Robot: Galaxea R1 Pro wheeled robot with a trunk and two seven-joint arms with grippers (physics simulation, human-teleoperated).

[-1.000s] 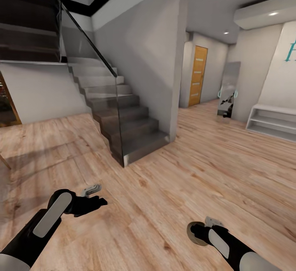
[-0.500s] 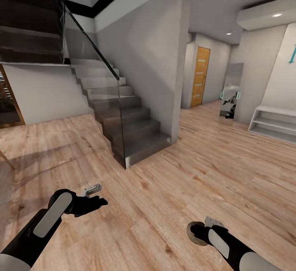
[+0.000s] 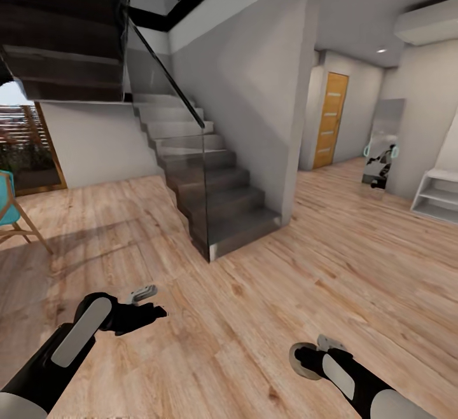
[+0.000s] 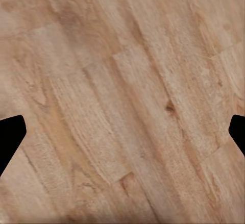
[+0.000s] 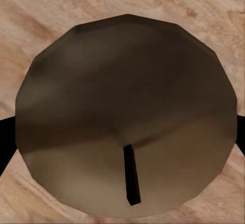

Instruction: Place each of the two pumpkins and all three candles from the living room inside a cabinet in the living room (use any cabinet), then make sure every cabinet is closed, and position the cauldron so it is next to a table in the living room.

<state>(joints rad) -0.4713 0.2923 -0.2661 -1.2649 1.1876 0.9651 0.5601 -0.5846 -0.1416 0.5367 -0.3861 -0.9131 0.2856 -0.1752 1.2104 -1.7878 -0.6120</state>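
Reaching low over the light wooden plank floor [image 3: 254, 317], both arms show at the bottom of the head view. The left hand [image 3: 152, 312] sits at lower left, and in its wrist view the black fingertips [image 4: 10, 132] stand at opposite edges of the frame, spread wide with bare floorboards between them. The right hand [image 3: 304, 360] sits at lower right, pinching a candle [image 5: 125, 106]: in the right wrist view this is a round dark-brown disc seen from above, with a thin dark wick [image 5: 131, 175] near its lower middle and a black fingertip pressed against each of its sides. Beyond the arms, a grey staircase [image 3: 216, 196] with a glass balustrade [image 3: 172, 139] climbs toward the upper left. An orange door [image 3: 332, 120] stands at centre right, with a tall mirror [image 3: 383, 145] beside it that reflects the robot. A white shelf unit [image 3: 439, 199] shows at the right edge, and a teal chair [image 3: 9, 206] on wooden legs at the left edge.
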